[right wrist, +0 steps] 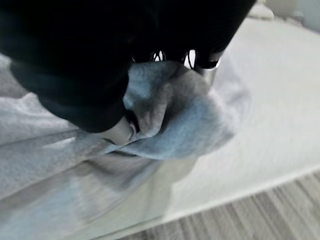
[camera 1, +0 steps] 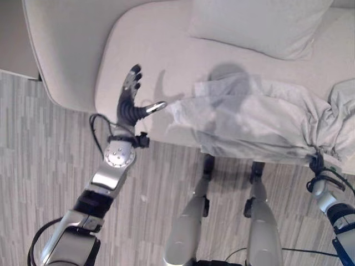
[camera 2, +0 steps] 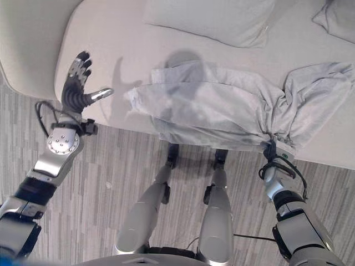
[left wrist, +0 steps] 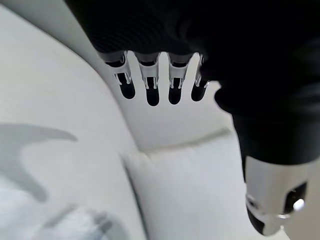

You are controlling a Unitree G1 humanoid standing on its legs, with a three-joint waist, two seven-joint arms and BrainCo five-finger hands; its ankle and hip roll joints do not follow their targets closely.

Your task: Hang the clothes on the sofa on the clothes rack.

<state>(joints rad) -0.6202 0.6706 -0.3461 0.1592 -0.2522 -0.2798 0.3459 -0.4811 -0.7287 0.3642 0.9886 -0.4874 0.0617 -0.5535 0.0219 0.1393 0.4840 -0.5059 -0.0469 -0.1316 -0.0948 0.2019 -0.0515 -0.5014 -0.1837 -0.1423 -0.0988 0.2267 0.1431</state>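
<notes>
Over at nine o'clock the left hand (camera 1: pixel 128 97) hovers above the sofa (camera 1: pixel 133 50) seat edge, its fingers (left wrist: pixel 152 90) straight and spread, grasping nothing. A cushion (camera 1: pixel 260 25) sits at twelve o'clock. The grey garment (camera 2: pixel 222 111) lies spread along the seat's front edge, and at four o'clock the right hand (camera 2: pixel 270 149) has its fingers clenched round a bunched fold of it.

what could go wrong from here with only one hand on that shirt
1. The right hand is bunched on the near edge of the grey garment; lifting from there may leave the rest dangling and dragging off the sofa.
2. The left hand hovers open beside the garment's left end without touching it, so that side has no support.
3. The grip holds only a wad of fabric, which might slip out.
</notes>
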